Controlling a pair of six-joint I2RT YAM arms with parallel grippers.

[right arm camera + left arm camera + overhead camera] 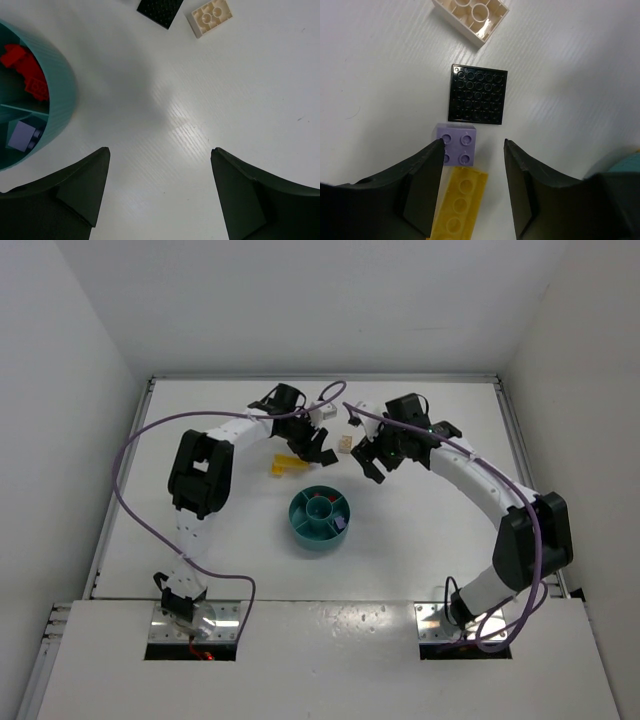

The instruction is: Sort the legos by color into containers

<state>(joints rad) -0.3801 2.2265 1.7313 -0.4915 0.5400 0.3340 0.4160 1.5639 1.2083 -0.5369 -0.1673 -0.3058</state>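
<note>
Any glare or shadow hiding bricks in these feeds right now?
Left wrist: sharp and evenly lit, the purple brick and black plate clear. Right wrist: a soft shadow and mild sheen on the table, hiding nothing. Top external: bricks too small to resolve.

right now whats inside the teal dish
Red bricks fill one section of the teal dish, and a purple brick lies in the next. The remaining sections are cropped or too small to read.

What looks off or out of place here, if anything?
One oddity: the beige brick and yellow brick lie upside down, hollow undersides up, the beige one beyond the black plate. The purple brick sits studs up. The teal dish is upright, nothing spilled.
</note>
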